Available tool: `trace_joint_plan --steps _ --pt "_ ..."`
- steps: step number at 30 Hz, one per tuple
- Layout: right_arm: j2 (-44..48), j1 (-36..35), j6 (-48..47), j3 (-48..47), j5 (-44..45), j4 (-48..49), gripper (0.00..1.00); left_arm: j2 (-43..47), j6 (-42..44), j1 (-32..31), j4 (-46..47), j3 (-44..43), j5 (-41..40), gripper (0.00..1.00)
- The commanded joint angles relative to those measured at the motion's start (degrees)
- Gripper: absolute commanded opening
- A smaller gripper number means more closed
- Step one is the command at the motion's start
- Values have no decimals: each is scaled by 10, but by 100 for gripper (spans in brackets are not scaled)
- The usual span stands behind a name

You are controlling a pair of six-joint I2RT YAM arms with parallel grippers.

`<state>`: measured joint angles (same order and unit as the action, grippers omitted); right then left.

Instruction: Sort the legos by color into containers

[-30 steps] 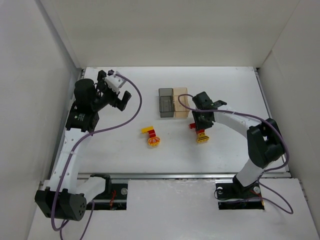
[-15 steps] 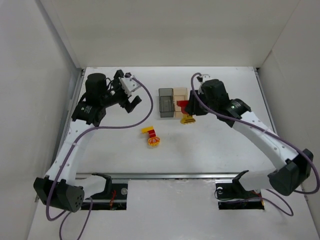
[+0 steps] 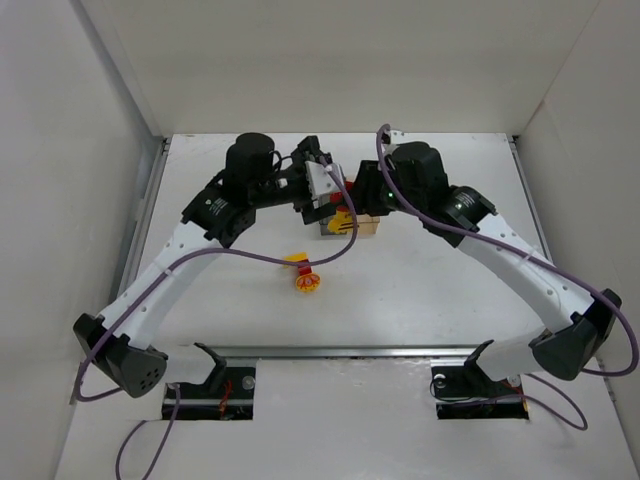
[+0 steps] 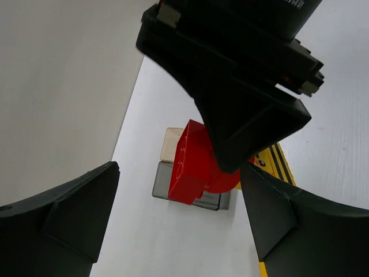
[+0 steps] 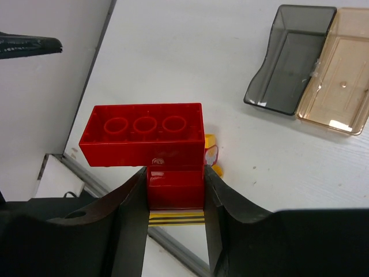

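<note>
Legos: red-yellow cluster (image 3: 305, 274) loose on tabletop (image 3: 450, 290), near-left of bins. Left claw (image 4: 179, 225) spread, empty, hovering over bins (image 5: 305, 66). Right claw (image 5: 174, 190) pinching red brick (image 5: 144, 134), carried high over bins, likely for color-matched drop.

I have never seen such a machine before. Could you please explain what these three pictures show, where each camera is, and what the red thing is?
These are two robot arms bolted to a white table. The overhead view looks down from above; the other two cameras sit on the wrists, looking along each arm's own fingers.

The right gripper is shut on a red lego, with a yellow striped part under it. The left gripper is open, holding nothing, facing the red piece from close by.

On the table lie two joined bins, a grey bin and a tan bin, both apparently empty, and more red and yellow legos nearer the arm bases.
</note>
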<state>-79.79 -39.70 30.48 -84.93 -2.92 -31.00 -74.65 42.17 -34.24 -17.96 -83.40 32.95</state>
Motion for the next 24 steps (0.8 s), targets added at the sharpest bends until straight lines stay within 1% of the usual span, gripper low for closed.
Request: trace_joint_plan --steps 1,2,3,4,5,6,8,10,14,17,19,20,21,22,24 --pt "11 -9 12 -4 -11 13 0 6 54 -28 -9 -20 -32 83" --pt "11 -14 12 -4 -16 13 0 6 64 -36 -9 -14 -43 81" --pt "11 -14 12 -4 -17 19 0 6 81 -48 -15 -14 -63 76" --pt "11 -14 12 -4 -23 19 0 6 81 -48 -15 -14 -69 76" --pt "17 -14 12 -4 -23 19 0 6 81 -48 -22 -14 -69 72" --pt "23 -20 12 -4 -23 24 0 -1 86 -48 -27 -14 -75 66" --pt "28 -20 12 -4 -17 24 0 -7 86 -48 -37 -22 -80 60" --pt "34 -20 12 1 -17 30 0 -7 86 -48 -46 -28 -85 57" --pt "46 -20 6 13 -17 36 0 -12 86 -48 -71 -42 -85 54" --pt "51 -20 1 18 -23 36 0 -12 86 -48 -77 -55 -92 54" --pt "57 -20 1 29 -28 36 0 -18 86 -48 -77 -69 -84 50" --pt "57 -20 1 29 -28 44 0 -18 86 -48 -77 -74 -79 47" --pt "63 -20 1 34 -35 50 0 -25 79 -48 -77 -80 -72 42" --pt "63 -20 1 35 -35 50 0 -30 71 -48 -77 -87 -72 32" --pt "69 -20 1 40 -35 56 0 -37 58 -48 -77 -87 -72 27"
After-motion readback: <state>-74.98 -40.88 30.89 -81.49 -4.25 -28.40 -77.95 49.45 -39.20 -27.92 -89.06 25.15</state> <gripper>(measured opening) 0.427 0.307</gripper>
